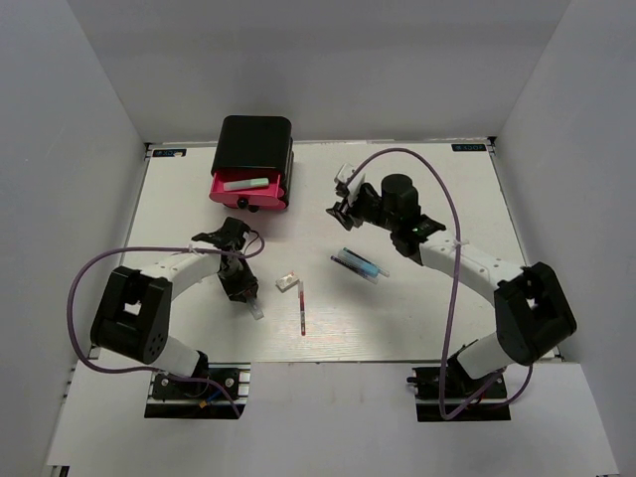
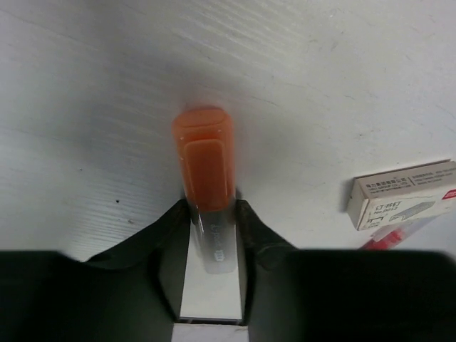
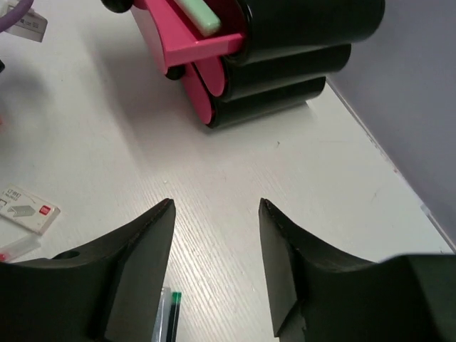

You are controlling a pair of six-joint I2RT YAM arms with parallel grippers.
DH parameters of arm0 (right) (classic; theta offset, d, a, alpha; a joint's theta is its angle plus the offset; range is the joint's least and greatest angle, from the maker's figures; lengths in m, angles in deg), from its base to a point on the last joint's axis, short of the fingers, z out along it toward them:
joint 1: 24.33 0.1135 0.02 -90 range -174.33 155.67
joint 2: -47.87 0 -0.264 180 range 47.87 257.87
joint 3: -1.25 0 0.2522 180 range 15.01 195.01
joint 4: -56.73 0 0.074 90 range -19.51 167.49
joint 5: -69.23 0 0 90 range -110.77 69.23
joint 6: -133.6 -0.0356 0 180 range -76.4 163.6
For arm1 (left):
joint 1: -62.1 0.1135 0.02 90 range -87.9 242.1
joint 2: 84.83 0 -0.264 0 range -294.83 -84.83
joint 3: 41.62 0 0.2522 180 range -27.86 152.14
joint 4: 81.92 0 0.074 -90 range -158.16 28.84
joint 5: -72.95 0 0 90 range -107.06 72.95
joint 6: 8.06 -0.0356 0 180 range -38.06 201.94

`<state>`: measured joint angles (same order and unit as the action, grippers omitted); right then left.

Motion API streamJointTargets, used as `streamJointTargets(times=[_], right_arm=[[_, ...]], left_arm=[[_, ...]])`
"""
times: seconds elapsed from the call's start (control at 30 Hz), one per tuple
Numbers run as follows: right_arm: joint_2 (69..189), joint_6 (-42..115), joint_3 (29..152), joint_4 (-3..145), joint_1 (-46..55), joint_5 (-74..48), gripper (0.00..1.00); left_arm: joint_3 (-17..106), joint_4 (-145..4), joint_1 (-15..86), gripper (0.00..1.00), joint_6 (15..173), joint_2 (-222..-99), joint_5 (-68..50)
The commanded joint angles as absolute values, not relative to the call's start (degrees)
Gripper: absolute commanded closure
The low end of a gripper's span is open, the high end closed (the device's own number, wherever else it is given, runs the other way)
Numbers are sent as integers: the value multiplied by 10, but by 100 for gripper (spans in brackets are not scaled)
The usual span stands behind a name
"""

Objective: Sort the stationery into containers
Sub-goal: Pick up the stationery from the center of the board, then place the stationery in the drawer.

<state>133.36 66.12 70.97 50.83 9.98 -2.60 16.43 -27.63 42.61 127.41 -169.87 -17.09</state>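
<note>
The left gripper (image 2: 212, 214) sits low over the table (image 1: 388, 323) in the lower left of the overhead view. Its fingers press against both sides of the orange-capped marker (image 2: 207, 182) with no gap showing. They bear on the white barrel just behind the cap, and the marker appears to lie on the table, not lifted. The hold is near the middle, though the main risk is that the marker pivots or droops when raised. It could also squirt out from between the fingers if the squeeze on its smooth barrel is light; whether the grip is firm cannot be told. Just to the right in the left wrist view lies a small white box (image 2: 402, 194) with a red pen (image 2: 388, 239) partly under its edge, and a sideways sweep at table height could knock both. The goal stands at the upper middle of the overhead view: a black box (image 1: 255, 139) whose top pink drawer (image 1: 221, 189) is pulled out, with a pale green bar (image 1: 246, 184) lying in it. The drawer looks narrow, so a long marker brought in crosswise or released from high up could catch the rim, bounce out, or land on the bar. The right gripper (image 3: 216, 206) hovers to the right of the box, jaws apart and empty, facing the drawers, and two arms converging there could collide. The dark pens (image 1: 358, 265) at centre lie just below the right arm in the overhead view and could be dragged if it drops low.
</note>
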Motion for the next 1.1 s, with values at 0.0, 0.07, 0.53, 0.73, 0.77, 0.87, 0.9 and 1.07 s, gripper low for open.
streamJointTargets(times=[0.0,0.07,0.53,0.73,0.77,0.87,0.9,1.07], right_arm=[[1290,654,681,483,92,-36,42],[1271,655,658,484,87,-41,37],[1213,679,546,554,64,-36,89],[1208,687,528,558,63,-21,100],[1207,686,526,557,63,-21,100],[1205,692,522,556,62,-19,100],[1203,691,520,556,63,-19,100],[1192,693,506,554,62,-20,100]], left_arm=[[157,-276,409,64,1276,-1723,-193],[163,-276,403,77,1282,-1723,-193],[244,-422,410,94,1361,-1510,-143],[315,-507,410,94,1446,-1537,-163],[334,-524,410,94,1456,-1543,-174],[354,-538,410,95,1512,-1563,-234],[361,-547,410,95,1523,-1563,-271],[394,-536,410,95,1565,-1595,-366]])
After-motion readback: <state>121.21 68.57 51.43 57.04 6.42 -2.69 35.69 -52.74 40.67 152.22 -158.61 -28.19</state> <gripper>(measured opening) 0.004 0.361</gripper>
